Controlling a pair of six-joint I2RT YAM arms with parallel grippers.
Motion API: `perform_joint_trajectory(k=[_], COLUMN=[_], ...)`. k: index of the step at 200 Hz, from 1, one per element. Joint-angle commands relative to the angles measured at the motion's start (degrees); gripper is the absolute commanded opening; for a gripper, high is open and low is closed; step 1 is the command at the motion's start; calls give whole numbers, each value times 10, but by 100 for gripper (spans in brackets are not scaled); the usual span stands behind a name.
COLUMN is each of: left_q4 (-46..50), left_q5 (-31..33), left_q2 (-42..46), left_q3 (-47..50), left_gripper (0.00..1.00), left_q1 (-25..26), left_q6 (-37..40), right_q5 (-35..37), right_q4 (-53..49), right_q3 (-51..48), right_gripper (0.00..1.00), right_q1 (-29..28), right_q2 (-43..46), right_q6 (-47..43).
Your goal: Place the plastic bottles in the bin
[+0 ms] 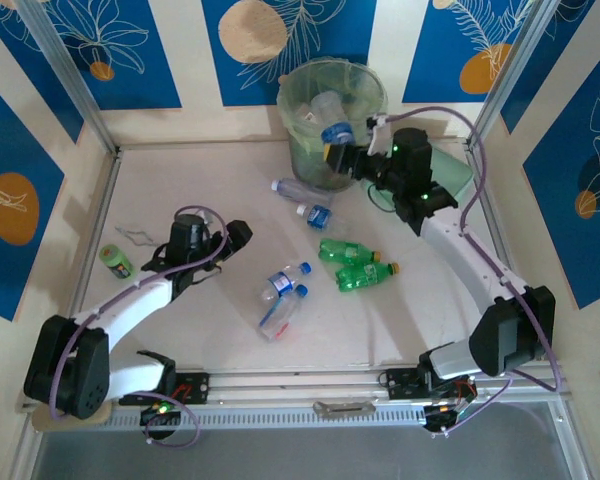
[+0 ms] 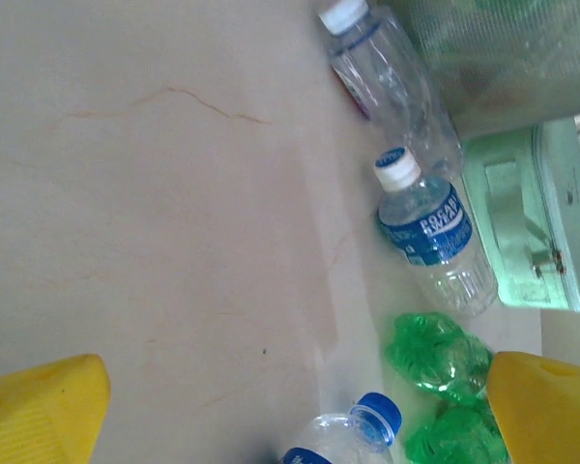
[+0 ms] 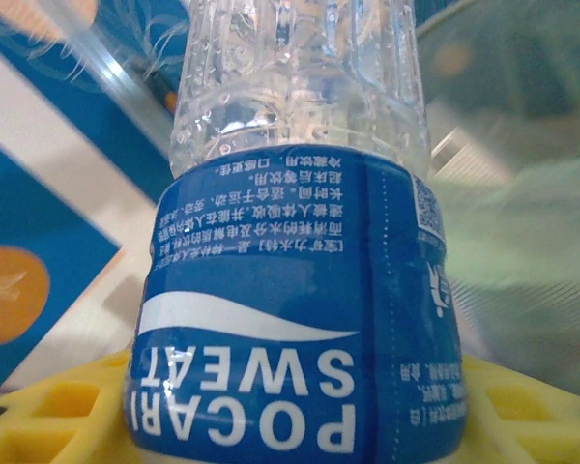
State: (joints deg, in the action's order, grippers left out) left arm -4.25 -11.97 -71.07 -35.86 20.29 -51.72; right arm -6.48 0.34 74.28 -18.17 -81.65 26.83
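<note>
Top view: we see a pale beige counter point(image 1: 210, 180) boxed in by blue-and-cream walls point(image 1: 130, 50) with orange discs, and aluminium posts point(image 1: 70, 75) at the corners. The bin point(image 1: 305, 150) stands at the far edge, bagged, with bottles inside. The right tool point(image 1: 338, 158) is at the bin's rim, clamped on a blue-label bottle point(image 1: 337, 133). The left tool point(image 1: 225, 245) is spread wide over bare counter. Loose plastic bottles point(image 1: 355, 265) lie mid-counter.

Left wrist: yellow fingers point(image 2: 48, 411) far apart, a faint crack line point(image 2: 203, 101) on the counter, a mint lid point(image 2: 522, 232) beside the bottles.

Right wrist: we see the gripped label up close, blue wall behind.
</note>
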Motion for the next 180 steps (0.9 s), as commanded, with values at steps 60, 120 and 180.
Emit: perform_joint_trajectory(k=[60,120,180], left_q4=[56,81,80], left_q5=[-22,-16,-21], left_q2=[-45,-46,-51], left_q3=[-87,-98,-97], left_gripper=[100,100,100], left_q1=[67,75,76], left_q6=[96,115,115], right_q5=[34,26,23], right_q4=[-112,-207,-243], right_q3=[278,476,538], right_gripper=[52,52,70], right_q1=[64,68,65], right_q2=[-213,-366,-395], right_q6=[26,45,36])
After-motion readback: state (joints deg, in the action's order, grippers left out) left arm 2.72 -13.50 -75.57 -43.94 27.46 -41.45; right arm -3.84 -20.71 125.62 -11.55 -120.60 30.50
